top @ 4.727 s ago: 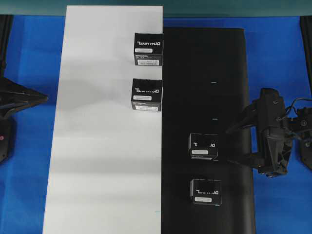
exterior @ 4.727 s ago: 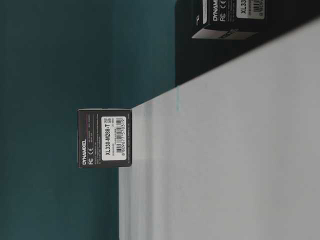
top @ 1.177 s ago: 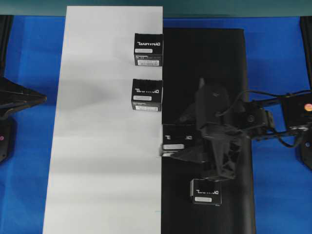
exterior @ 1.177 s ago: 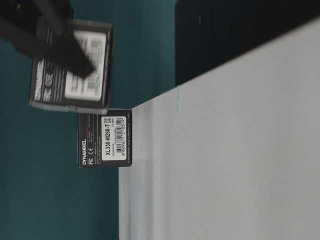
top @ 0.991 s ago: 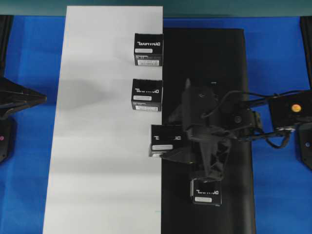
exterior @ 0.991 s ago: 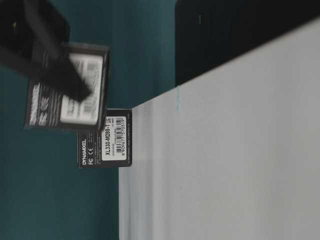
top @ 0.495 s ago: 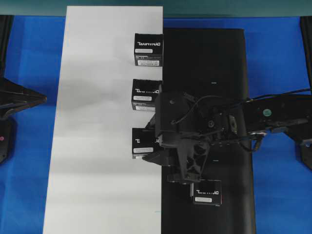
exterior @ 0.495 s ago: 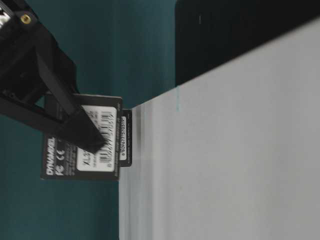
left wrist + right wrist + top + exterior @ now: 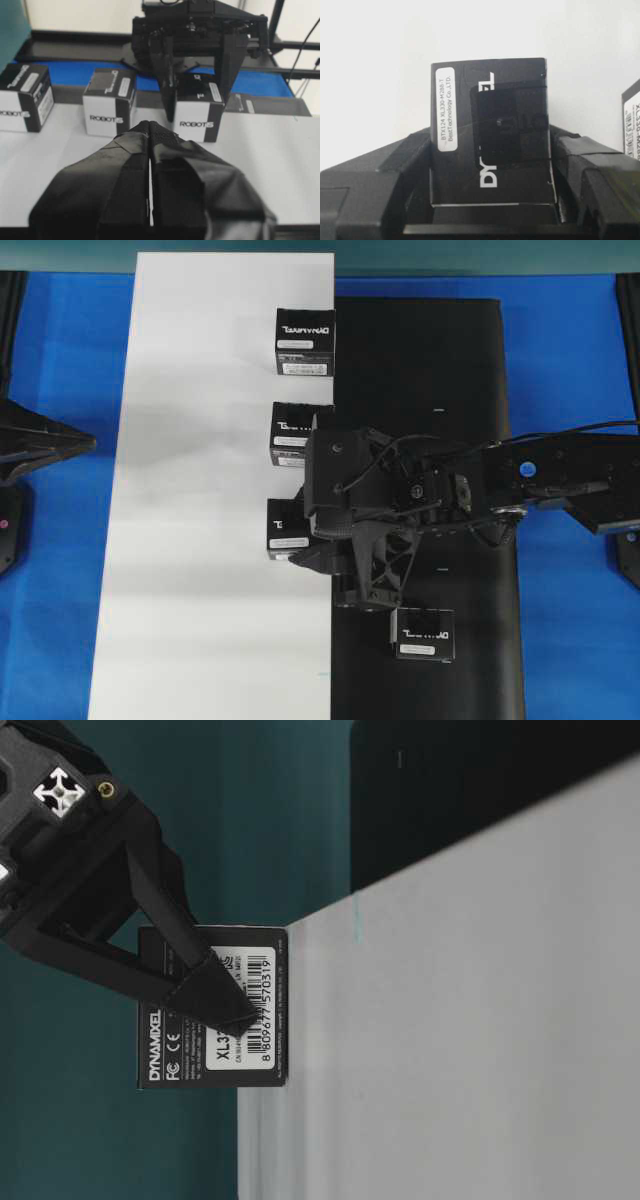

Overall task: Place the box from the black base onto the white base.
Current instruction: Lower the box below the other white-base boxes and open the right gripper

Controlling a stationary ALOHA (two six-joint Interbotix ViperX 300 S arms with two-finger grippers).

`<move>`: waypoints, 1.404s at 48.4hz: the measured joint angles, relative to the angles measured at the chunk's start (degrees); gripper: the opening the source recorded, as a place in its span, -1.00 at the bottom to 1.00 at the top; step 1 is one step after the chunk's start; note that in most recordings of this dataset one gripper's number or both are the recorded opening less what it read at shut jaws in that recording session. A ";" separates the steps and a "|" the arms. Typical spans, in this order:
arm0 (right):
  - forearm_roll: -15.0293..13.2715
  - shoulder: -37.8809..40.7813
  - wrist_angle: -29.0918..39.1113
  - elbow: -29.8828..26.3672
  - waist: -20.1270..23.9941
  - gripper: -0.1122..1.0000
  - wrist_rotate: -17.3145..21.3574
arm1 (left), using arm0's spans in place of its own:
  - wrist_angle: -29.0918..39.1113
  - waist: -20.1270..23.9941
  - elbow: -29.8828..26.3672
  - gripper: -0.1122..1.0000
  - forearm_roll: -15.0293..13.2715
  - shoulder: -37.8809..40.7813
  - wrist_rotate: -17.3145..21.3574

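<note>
The right hand [image 9: 300,530] grips the box [image 9: 286,530] between both fingers, over the white base [image 9: 200,590] near its seam with the black base [image 9: 470,360]. The left hand [image 9: 150,145] is closed at the counter's [image 9: 570,640] edge.

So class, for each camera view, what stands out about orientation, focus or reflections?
Table-level view: turned sideways, the box label sharp. Left wrist view: the closed left end effector blurs up close. Right wrist view: a dark reflection on the box's glossy top. Overhead view: soft grey bands across the white base.
</note>
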 measured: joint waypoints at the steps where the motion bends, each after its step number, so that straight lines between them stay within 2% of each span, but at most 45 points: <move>1: 0.09 0.09 0.00 0.00 0.00 0.13 -0.09 | 0.00 0.00 0.00 -0.85 0.00 0.00 0.00; 34: 0.00 0.18 0.88 -0.18 0.62 0.15 -0.26 | 0.00 0.00 0.00 -0.85 0.00 0.00 0.00; 37: 0.00 0.18 0.88 -0.18 0.62 0.26 -0.26 | 0.00 0.00 0.00 -0.85 0.00 0.00 0.00; 45: 0.00 0.35 1.05 -0.09 0.53 0.81 -0.18 | 0.00 0.00 0.00 -0.85 0.00 0.00 0.00; 49: -0.18 0.35 1.05 -0.09 0.44 0.95 -0.70 | 0.00 0.00 0.00 -0.85 0.00 0.00 0.00; 55: -0.35 0.35 0.09 0.35 0.44 0.95 -1.93 | 0.00 0.00 0.00 -0.85 0.00 0.00 0.00; 68: -0.44 0.00 -0.53 0.44 0.44 0.95 -2.02 | 0.00 -0.09 0.00 -0.85 -0.09 0.00 0.00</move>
